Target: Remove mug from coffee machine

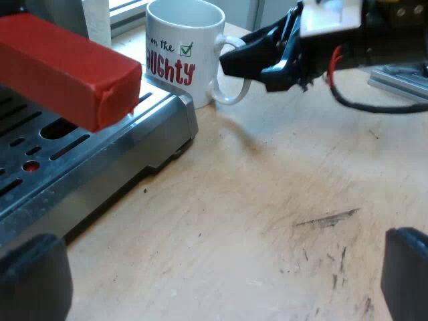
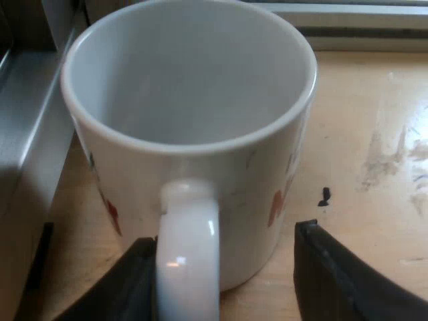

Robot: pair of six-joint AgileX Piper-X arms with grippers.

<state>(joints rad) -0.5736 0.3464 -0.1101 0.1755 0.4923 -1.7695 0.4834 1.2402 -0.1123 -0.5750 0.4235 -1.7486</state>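
Straddling the mug handle [image 2: 188,254] with the right gripper [image 2: 224,267]: fingers [image 2: 334,281] spread, one black finger right up against one side of the mug handle, the other held off the opposite side, with bare table [image 2: 361,134] in the gap between. Not clamped on anything.

Looking down from the right wrist view into the white mug [image 2: 194,100]: upright, empty, with a few red marks on the outer wall. Stands on the pale wooden table, off the machine, just beside a grey metal edge of the espresso machine [image 2: 30,140].

Picked up again from the left wrist view as the far thing on the table: the mug [image 1: 180,53], with red lettering and a small green tick box on its side. Sits at the far corner of the slotted metal drip tray [image 1: 100,167]; touching or only very close, cannot tell. Reaching in at the mug handle [image 1: 237,97] from the side away from the espresso machine: the right gripper [image 1: 234,63].

Hanging low over the scratched table near the drip tray with the left gripper [image 1: 217,274]: fingers [image 1: 33,277] wide apart, released, gripping nothing. Jutting out large and near above the drip tray: the red end [image 1: 67,67] of the metal holder's handle.
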